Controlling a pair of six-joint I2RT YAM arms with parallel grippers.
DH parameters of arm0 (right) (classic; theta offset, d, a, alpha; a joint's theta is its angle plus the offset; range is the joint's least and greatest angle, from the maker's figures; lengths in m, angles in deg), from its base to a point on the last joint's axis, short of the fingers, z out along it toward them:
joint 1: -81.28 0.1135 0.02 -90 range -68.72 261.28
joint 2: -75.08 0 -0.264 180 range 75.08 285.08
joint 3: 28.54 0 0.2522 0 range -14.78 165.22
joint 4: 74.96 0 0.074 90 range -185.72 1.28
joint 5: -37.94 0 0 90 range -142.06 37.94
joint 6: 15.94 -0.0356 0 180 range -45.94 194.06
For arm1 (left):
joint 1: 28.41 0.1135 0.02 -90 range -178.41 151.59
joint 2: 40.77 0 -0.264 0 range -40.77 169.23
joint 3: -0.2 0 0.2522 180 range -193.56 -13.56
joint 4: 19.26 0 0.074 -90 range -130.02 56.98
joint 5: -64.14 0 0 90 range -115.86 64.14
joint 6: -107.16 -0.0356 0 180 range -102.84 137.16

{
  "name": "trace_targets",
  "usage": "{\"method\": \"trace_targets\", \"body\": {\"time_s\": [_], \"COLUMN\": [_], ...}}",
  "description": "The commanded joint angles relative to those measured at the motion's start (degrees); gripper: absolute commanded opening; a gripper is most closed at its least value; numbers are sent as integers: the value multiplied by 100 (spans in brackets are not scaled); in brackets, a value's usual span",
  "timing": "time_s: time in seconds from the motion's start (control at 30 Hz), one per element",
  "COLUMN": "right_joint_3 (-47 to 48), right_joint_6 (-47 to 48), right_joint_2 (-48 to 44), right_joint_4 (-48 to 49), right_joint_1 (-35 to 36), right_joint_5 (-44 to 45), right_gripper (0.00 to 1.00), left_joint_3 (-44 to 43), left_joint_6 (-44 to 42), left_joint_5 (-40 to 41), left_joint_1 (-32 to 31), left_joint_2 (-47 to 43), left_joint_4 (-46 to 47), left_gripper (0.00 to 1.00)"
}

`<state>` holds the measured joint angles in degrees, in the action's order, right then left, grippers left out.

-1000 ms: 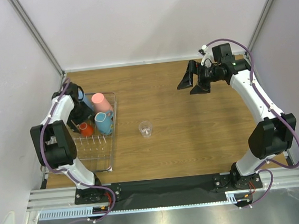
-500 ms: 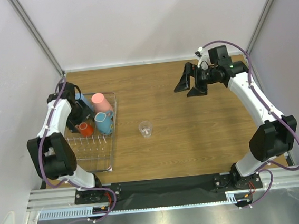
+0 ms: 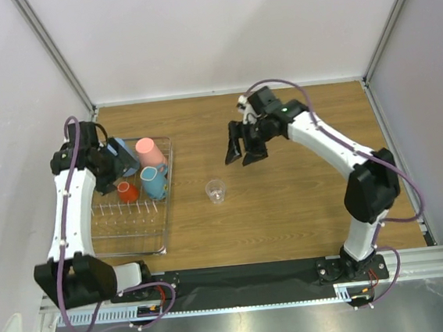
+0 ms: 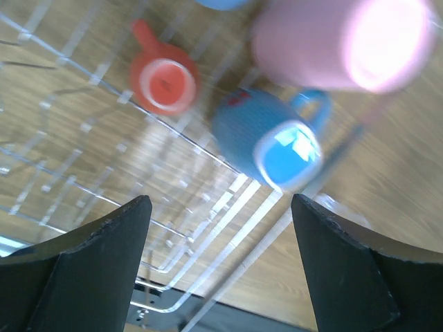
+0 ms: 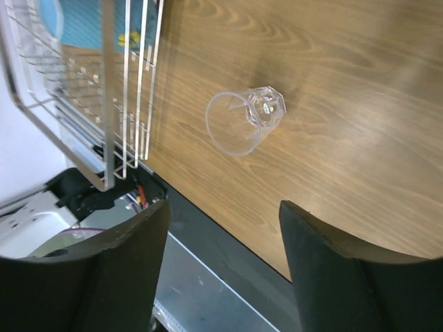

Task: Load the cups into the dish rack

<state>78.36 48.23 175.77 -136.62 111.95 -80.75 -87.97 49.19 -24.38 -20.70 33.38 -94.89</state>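
Glass cup [image 3: 216, 191], tiny and clear, stands on the bench [image 3: 304, 205] near the dish rack [image 3: 130, 231] but apart from it, the one cup not loaded. Pink tumbler [image 3: 150, 152], blue-grey mug [image 3: 154, 180], orange mug [image 3: 127, 192] and light-blue tumbler [image 3: 128, 153] crowd the rack's far end. Right tool [image 3: 239, 161] hangs beyond the glass cup, fingers spread, empty. Left tool [image 4: 220, 204] spread too, over the racked cups, holding nothing. Step in hand, by my reading: right arm's approach. Next move calls for descending, straddling the cup, closing gently; light, slick, likely to tip.
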Motion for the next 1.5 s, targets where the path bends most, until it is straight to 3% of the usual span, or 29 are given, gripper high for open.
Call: {"method": "trace_targets", "body": {"time_s": [0.0,0.3,0.77,0.97,1.07,1.13,1.47], "right_joint_3": [371,872,1056,1162,1145,1101,-471], "right_joint_6": [-142,-212,-221,-116,-81,-63,-11], "right_joint_2": [389,1436,2289,2465,2509,2474,305], "right_joint_4": [-44,-290,-316,-360,-352,-343,272], "right_joint_1": [324,905,1072,1063,1028,993,115], "right_joint_5": [407,1075,1041,962,857,865,453], "right_gripper": [69,67,51,36,20,2,0], "left_joint_3": [-100,-416,-1014,-1383,-1436,-1453,-2067], "left_joint_6": [250,760,558,515,532,567,936], "left_joint_5": [-891,-2334,-3293,-3461,-3592,-3707,-4067], "left_joint_1": [-216,-1200,-1579,-1772,-1956,-2123,-2870], "left_joint_2": [-462,-1166,-973,-718,-586,-481,292], "left_joint_4": [43,675,1054,1229,1448,1572,2458], "left_gripper": [88,90,90,90,90,91,95]}}
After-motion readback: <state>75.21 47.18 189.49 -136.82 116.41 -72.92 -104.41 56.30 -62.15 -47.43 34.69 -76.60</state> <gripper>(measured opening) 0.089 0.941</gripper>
